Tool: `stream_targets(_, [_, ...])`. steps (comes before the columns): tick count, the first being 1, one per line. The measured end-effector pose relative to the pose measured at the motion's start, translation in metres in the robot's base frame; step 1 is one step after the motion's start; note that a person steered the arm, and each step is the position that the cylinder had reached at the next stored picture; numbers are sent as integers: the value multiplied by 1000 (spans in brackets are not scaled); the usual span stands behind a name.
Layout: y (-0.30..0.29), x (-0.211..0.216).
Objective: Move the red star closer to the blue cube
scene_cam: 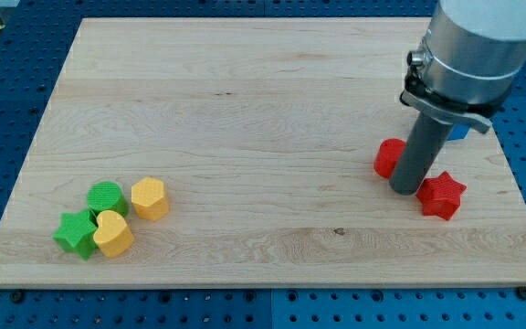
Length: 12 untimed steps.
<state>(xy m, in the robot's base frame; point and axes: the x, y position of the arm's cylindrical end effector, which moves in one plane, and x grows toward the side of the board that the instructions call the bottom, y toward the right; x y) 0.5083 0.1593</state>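
Observation:
The red star [442, 195] lies on the wooden board [245, 110] near the view's right, toward the bottom. The blue cube [459, 132] is mostly hidden behind the arm; only a blue sliver shows above and to the right of the star. A second red block [388, 157], shape unclear, lies left of the rod. My tip [406, 189] is on the board between that red block and the red star, just left of the star and close to touching it.
At the view's bottom left sits a cluster: a green star [77, 234], a green round block [107, 197], a yellow heart [113, 234] and a yellow hexagonal block [150, 198]. The board's right edge is close to the red star.

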Motion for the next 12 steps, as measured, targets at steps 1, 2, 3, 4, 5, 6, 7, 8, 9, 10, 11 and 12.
stream_targets(1, [0,-25])
stream_targets(2, [0,-42])
stream_targets(3, [-3,-21])
stream_targets(4, [-3,17])
stream_targets(5, [13,42])
stream_targets(6, [76,51])
stream_targets(7, [108,55])
stream_targets(8, [107,58])
stream_targets(9, [107,58])
stream_targets(10, [107,53])
stream_targets(11, [107,38])
stream_targets(12, [107,22])
